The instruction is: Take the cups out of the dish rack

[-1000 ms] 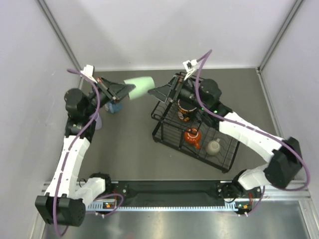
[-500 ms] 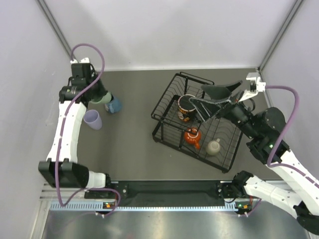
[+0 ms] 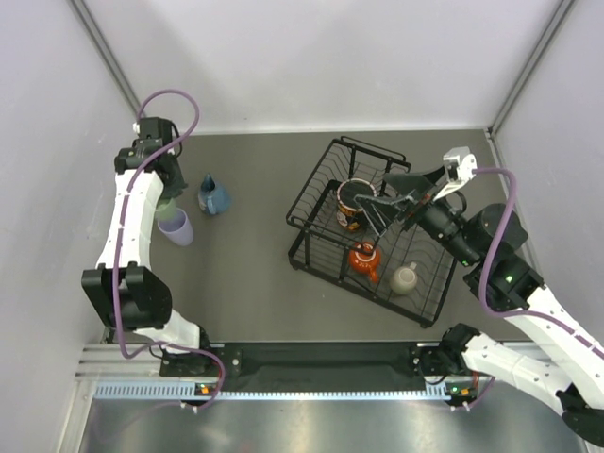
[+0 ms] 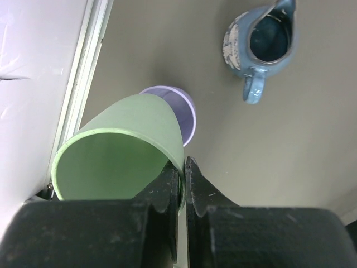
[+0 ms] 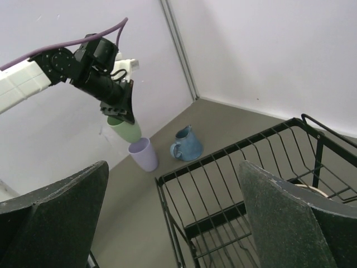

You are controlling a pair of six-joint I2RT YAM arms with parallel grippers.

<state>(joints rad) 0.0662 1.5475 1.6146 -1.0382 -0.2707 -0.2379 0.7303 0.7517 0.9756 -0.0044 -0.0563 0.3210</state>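
Three cups sit in the black wire dish rack (image 3: 434, 274): red patterned black-handled mug (image 3: 354, 200), squat orange cup (image 3: 364, 257), small beige mug (image 3: 406, 278). Left gripper (image 4: 183, 178) is pinched tight on the rim of the tall mint-green tumbler (image 4: 122, 145), tilted just above the lavender tumbler (image 3: 176, 226), blue ceramic mug (image 3: 214, 197) nearby. Looks like light, slick plastic, so a rim pinch seems fine. Right gripper (image 3: 385, 196) hangs wide open over the red mug, probably heavier, I'd take its wall.
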